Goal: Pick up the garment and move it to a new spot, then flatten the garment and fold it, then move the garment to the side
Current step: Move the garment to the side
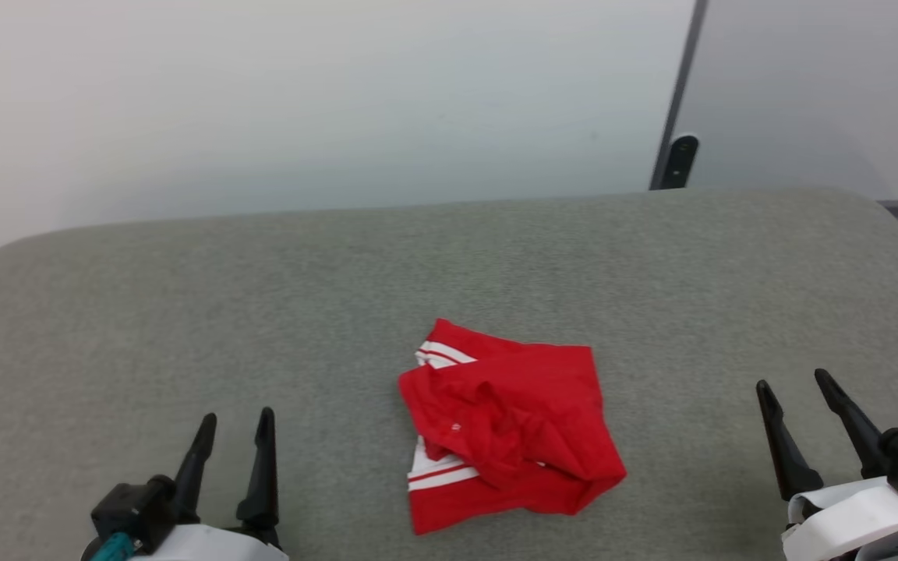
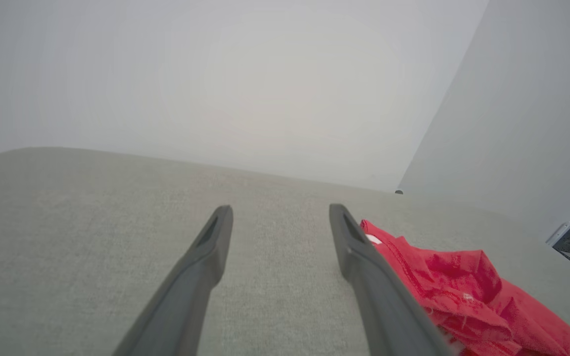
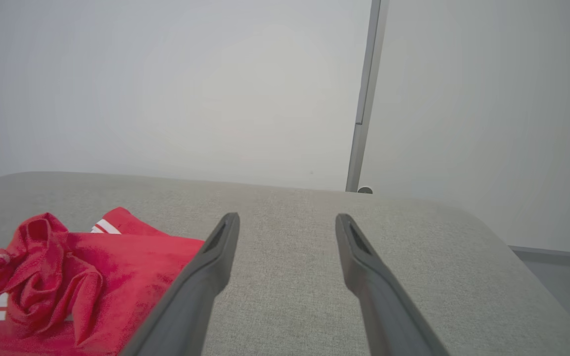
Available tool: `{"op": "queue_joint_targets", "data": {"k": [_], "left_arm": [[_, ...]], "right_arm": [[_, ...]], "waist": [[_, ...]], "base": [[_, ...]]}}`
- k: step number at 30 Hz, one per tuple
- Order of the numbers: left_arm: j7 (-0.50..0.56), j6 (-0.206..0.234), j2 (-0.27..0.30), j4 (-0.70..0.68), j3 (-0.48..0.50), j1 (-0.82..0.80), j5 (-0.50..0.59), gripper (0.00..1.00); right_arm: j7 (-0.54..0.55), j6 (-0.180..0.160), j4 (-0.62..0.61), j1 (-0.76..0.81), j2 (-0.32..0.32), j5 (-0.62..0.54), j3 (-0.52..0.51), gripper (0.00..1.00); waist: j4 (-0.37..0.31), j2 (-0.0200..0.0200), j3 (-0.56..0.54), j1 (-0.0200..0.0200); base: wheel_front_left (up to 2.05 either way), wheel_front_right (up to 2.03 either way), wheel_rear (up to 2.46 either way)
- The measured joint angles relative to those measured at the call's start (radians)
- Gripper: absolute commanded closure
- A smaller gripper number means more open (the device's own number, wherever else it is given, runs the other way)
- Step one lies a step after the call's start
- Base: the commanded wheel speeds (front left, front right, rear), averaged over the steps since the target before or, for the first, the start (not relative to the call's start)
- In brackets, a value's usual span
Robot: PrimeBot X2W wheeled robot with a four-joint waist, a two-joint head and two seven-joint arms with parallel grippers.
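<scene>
The garment (image 1: 507,425) is a red shirt with white striped trim, lying crumpled in a heap on the grey fabric surface (image 1: 262,312), near the front middle. Its print is hidden in the folds. My left gripper (image 1: 235,425) stands open at the lower left, well to the left of the heap, nothing between its fingers. My right gripper (image 1: 793,383) stands open at the lower right, apart from the shirt. In the left wrist view the garment (image 2: 463,291) lies right of the open left gripper (image 2: 280,212). In the right wrist view the garment (image 3: 67,277) lies left of the open right gripper (image 3: 287,220).
The grey surface has rounded far corners and ends at a pale wall (image 1: 340,101). A dark vertical strip (image 1: 679,101) runs down the wall at the back right, ending in a small black piece (image 1: 681,160). A bit of floor (image 3: 557,267) shows past the right edge.
</scene>
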Motion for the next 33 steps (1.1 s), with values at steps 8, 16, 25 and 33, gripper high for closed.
{"op": "queue_joint_targets", "data": {"k": [8,16,25,33], "left_arm": [[0.0,0.0,0.016,0.004,0.051,-0.001,0.01,0.0],[0.0,0.0,0.029,-0.012,0.125,0.038,0.016,0.0],[0.0,0.0,0.019,-0.017,0.092,0.041,0.012,0.0],[0.0,0.0,0.015,0.003,0.04,0.019,0.004,0.0]], "right_arm": [[0.0,0.0,0.028,-0.02,-0.004,0.014,0.053,0.0],[-0.002,0.0,0.084,-0.029,-0.012,0.039,0.094,0.0],[0.297,0.0,0.19,-0.139,-0.062,0.178,0.147,0.0],[0.648,0.0,0.269,-0.24,-0.079,0.28,0.144,0.0]], "waist": [[0.075,0.0,-0.01,0.0],[0.163,0.0,-0.027,0.0],[0.229,0.0,-0.034,0.0],[0.266,0.0,-0.012,-0.0001]], "base": [[0.0,0.0,0.0],[0.0,0.0,0.0],[0.0,0.0,0.0],[0.0,0.0,0.0]]}}
